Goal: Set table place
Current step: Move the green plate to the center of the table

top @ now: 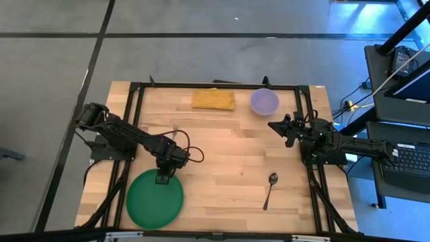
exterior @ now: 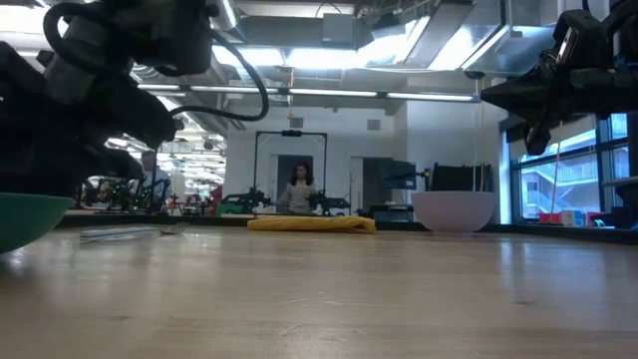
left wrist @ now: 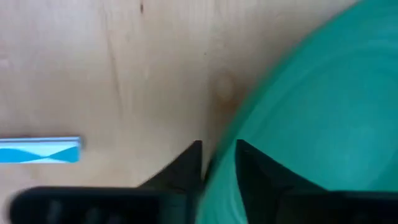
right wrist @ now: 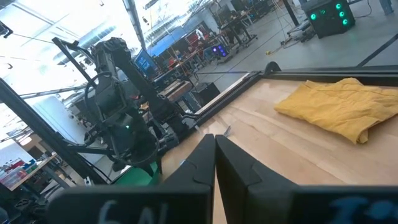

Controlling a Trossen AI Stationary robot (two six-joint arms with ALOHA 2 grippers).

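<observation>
Plate (top: 154,199): bare, rim pinched by left gripper (top: 163,177).
Bowl (top: 264,101): nothing inside.
Right gripper (top: 280,128): fingers together, holding nothing.

The table (top: 222,154) is showing pale, matt butcher-block wood inside a black metal frame. Toward its far edge, a yellow cloth (top: 213,100) is lying soft and crumpled; nearer, the spoon (top: 270,189) is glinting metallic and the green plate (top: 151,202) is looking smooth.
</observation>
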